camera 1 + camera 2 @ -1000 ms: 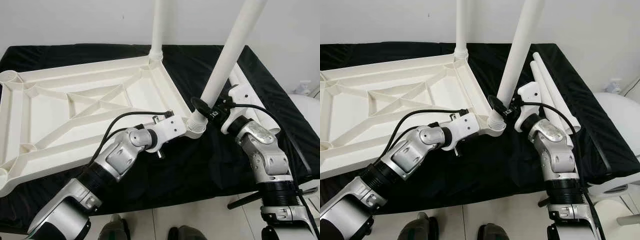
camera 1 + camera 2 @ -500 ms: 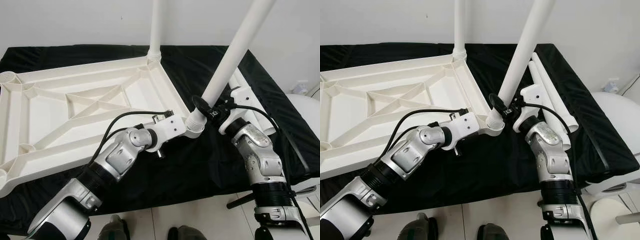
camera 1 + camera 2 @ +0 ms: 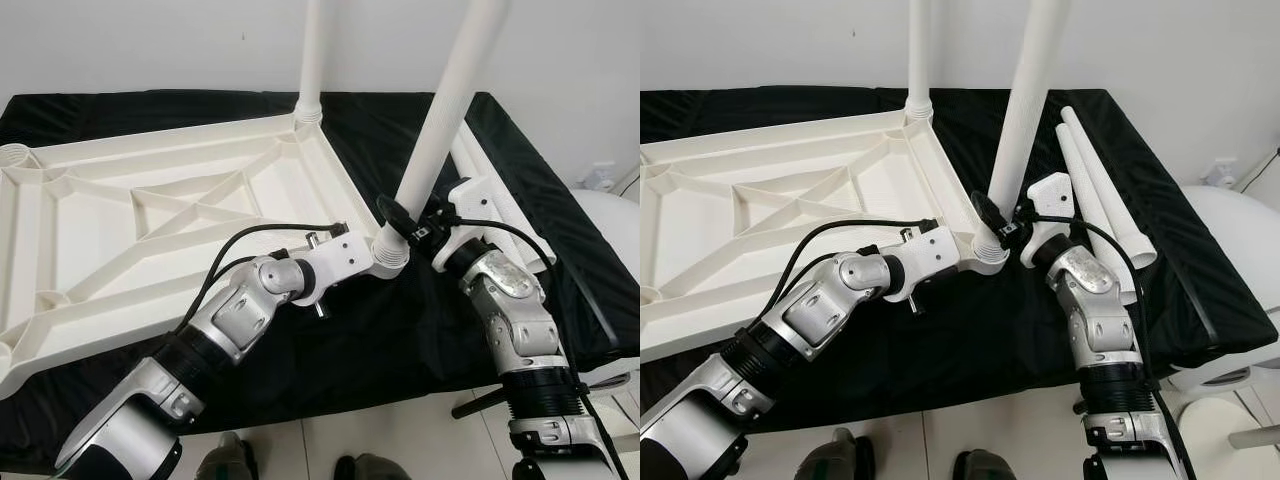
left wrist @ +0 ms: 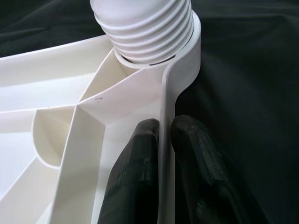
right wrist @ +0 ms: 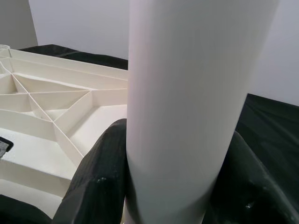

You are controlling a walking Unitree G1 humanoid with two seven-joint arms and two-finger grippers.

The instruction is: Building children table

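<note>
Right hand (image 5: 173,186) clamps the table leg (image 3: 450,110) just above the tabletop's (image 3: 150,230) near corner socket (image 3: 388,255); leg axis leans slightly from vertical. Left hand (image 4: 161,154) pinches the adjacent rim.

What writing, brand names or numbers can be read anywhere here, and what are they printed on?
None can be read.
The white tabletop, its upright legs and the spare legs are plain white plastic.
The black cloth carries no print.
The left gripper and the right gripper show no legible marking.
</note>
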